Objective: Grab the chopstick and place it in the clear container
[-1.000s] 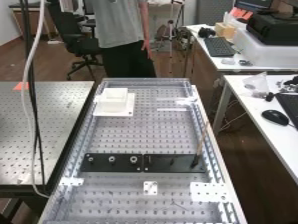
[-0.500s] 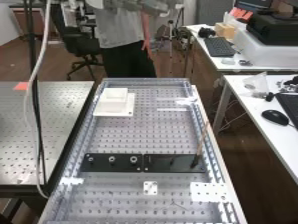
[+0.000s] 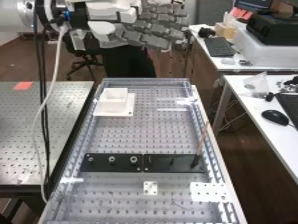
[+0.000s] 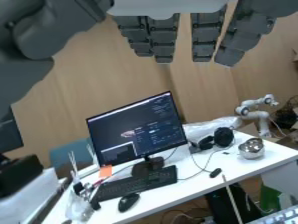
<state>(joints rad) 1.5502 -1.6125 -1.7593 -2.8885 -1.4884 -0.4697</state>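
Chopstick [image 3: 201,140] leans, foot at the right end of the black plate [image 3: 167,162], top free; should be light, stiff, a bit slippery, easy to roll in a pinch; I'd take it mid-shaft, clear of the plate, and draw it along its lean; hand [image 3: 147,27] open, fingers extended and apart, above the bench's far end; pale square box [image 3: 116,100], possibly the container, on perforated benchtop [image 3: 126,135]; desk [image 3: 249,92] alongside, wood floor below.
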